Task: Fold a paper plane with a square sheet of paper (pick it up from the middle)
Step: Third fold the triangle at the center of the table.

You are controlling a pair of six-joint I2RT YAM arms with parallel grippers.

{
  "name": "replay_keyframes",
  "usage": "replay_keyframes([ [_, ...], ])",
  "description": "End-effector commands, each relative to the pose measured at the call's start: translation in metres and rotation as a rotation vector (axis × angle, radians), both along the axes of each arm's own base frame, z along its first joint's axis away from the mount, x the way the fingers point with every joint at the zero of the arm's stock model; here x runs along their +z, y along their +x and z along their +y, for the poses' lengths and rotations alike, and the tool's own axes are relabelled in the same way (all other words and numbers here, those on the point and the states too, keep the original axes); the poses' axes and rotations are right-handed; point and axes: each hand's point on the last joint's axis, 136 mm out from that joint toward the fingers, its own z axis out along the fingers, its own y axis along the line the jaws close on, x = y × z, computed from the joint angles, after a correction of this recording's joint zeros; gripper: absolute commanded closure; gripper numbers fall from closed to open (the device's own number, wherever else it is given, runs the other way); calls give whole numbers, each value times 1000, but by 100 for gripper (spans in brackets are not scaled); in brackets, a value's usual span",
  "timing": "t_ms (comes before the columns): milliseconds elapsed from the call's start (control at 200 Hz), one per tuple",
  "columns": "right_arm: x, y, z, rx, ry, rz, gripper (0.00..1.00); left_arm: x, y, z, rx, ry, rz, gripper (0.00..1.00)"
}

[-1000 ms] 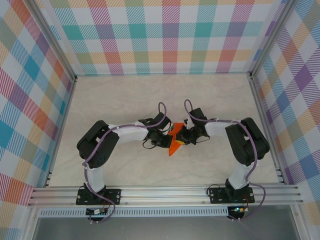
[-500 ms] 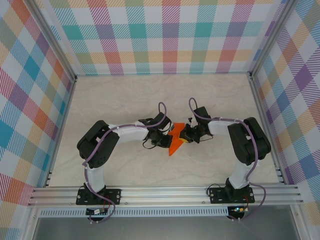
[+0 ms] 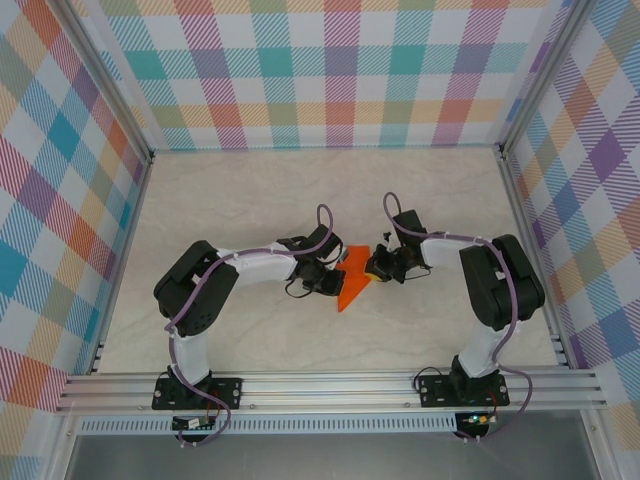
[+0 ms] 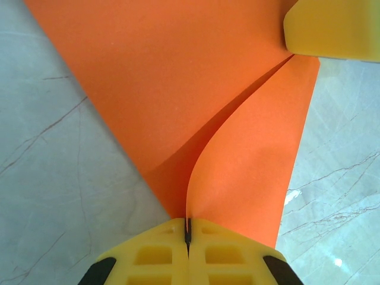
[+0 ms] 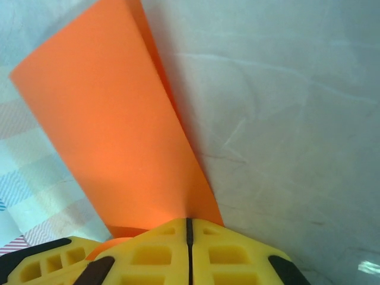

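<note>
The orange sheet of paper (image 3: 352,280) is creased into a narrow, pointed shape and sits near the middle of the counter (image 3: 230,200), between the two arms. From above it runs slantwise, its broader end toward the far side and its pointed tip toward the near rail (image 3: 330,385). Whether that tip touches the counter I cannot tell.

In the left wrist view the sheet (image 4: 178,89) opens into two flaps that meet along a curved fold. One broad flap spreads to the left and a narrower one falls to the right, with pale marbled counter on both sides. The fold runs straight down into the left gripper (image 4: 187,233), whose yellow jaws are pressed together with the paper's edge pinched in the seam. A yellow pad of the right gripper (image 4: 332,29) presses on the sheet at its far corner.

In the right wrist view the paper (image 5: 113,130) rises as a long orange strip from the right gripper (image 5: 189,228), whose jaws are likewise closed tight and press on top of the paper.

From above, the left gripper (image 3: 336,283) meets the sheet from the left side and the right gripper (image 3: 373,268) from the right, both arms bent inward toward each other. Bright checked walls (image 3: 330,70) surround the counter on three sides.
</note>
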Motion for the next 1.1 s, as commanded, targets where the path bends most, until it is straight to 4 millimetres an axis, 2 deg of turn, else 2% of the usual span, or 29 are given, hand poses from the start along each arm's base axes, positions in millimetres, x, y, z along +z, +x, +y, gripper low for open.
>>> replay_keyframes([
  [0, -24, -15, -10, -4, -63, 56, 94, -33, -13, 16, -12, 94, 72, 100],
  [120, -9, -11, -11, 0, -66, 25, 93, -32, -13, 16, -10, 95, 68, 100],
  [275, 33, -4, 4, 30, 39, -59, 91, -32, -13, 15, -9, 90, 68, 100],
  [375, 45, -10, 17, 63, 104, -71, 89, -32, -12, 14, -7, 84, 68, 100],
  [500, 37, -20, 30, 96, 132, -32, 89, -33, -12, 15, -8, 90, 70, 100],
  [660, 21, -29, 37, 119, 128, 7, 90, -31, -11, 14, -9, 89, 64, 100],
  [920, -21, -41, 20, 112, 8, 81, 91, -29, -11, 13, -11, 86, 66, 100],
  [960, -24, -42, 17, 112, -9, 86, 91, -27, -11, 13, -7, 83, 63, 100],
  [1095, -25, -43, 13, 109, -38, 86, 91, -16, -5, 15, 14, 94, 40, 91],
])
